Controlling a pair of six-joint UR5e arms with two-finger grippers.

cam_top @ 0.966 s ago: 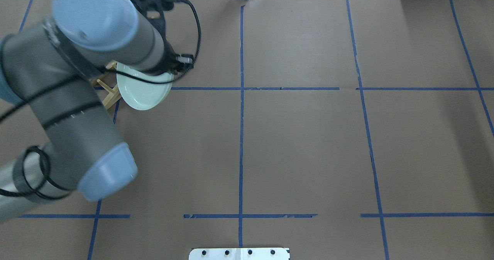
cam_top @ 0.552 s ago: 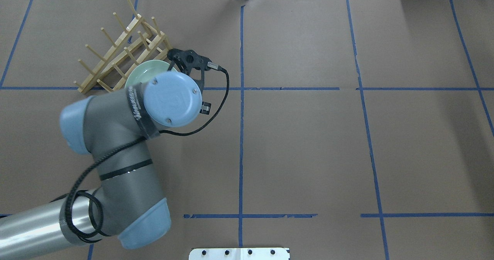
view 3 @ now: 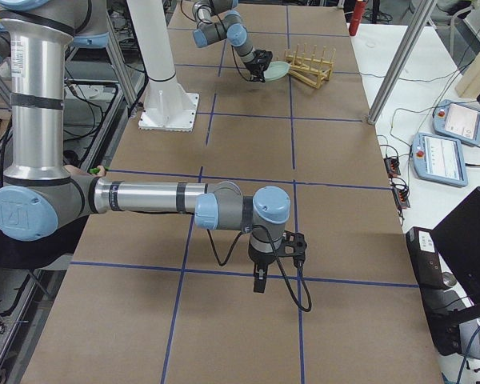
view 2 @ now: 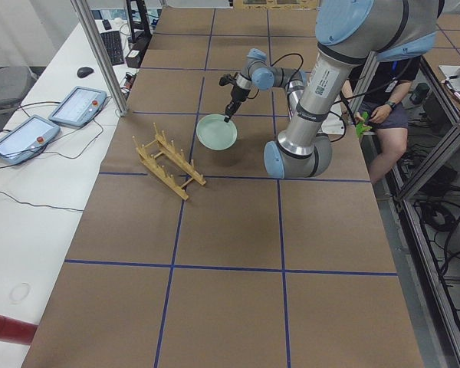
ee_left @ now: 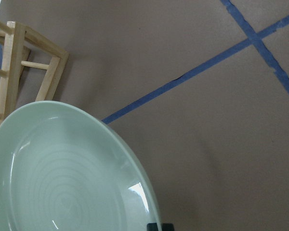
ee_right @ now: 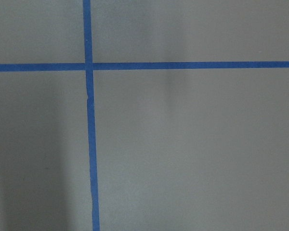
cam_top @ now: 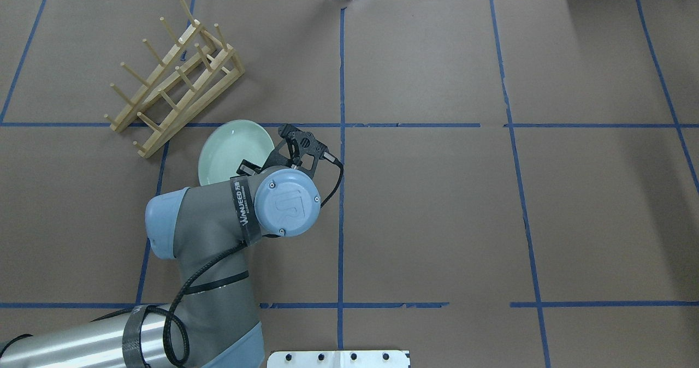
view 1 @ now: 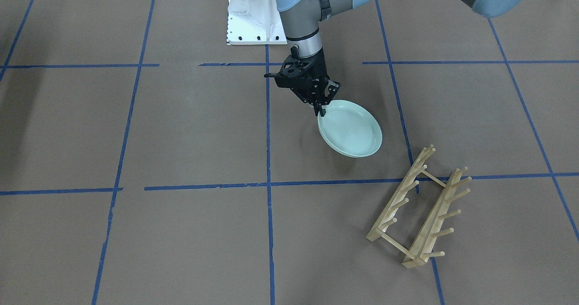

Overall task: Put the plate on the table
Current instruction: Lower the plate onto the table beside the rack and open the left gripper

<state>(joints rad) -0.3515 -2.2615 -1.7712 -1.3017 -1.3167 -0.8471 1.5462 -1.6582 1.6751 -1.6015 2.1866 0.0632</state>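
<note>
Brown paper crossed by blue tape lines (cam_top: 341,193) covers the table (cam_top: 437,220), and the white robot base (cam_top: 338,358) is seen at its near edge in the overhead view. At the far left of that view a light wooden peg rack (cam_top: 175,78) is set at a slant on the paper. Just right of the rack's nearer end, and apart from it, the pale green plate (cam_top: 235,150) is found. Its far edge overlaps a horizontal tape line as seen from above. The plate is thus placed between the rack and the central lengthwise line.

The plate is gripped by the left gripper (view 1: 320,110), whose two fingers are clamped on the rim at the side nearest the robot base. From the front-facing camera the plate is seen tilted, with the gripped edge raised and the opposite edge lowered toward the paper. A soft shadow is cast beneath it. Whether the low edge touches the table cannot be told. In the left wrist view the plate's concentric rings fill the lower left, a corner of the rack shows at the upper left, and a dark fingertip is glimpsed at the bottom edge.

Well to the right, far from the plate, the right gripper (view 3: 258,282) is seen only from the camera at the table's right end. It is pointed down well above the paper beside a tape line. Whether its fingers are apart or together cannot be told. Only paper and two crossing tape lines are shown by the right wrist camera.
</note>
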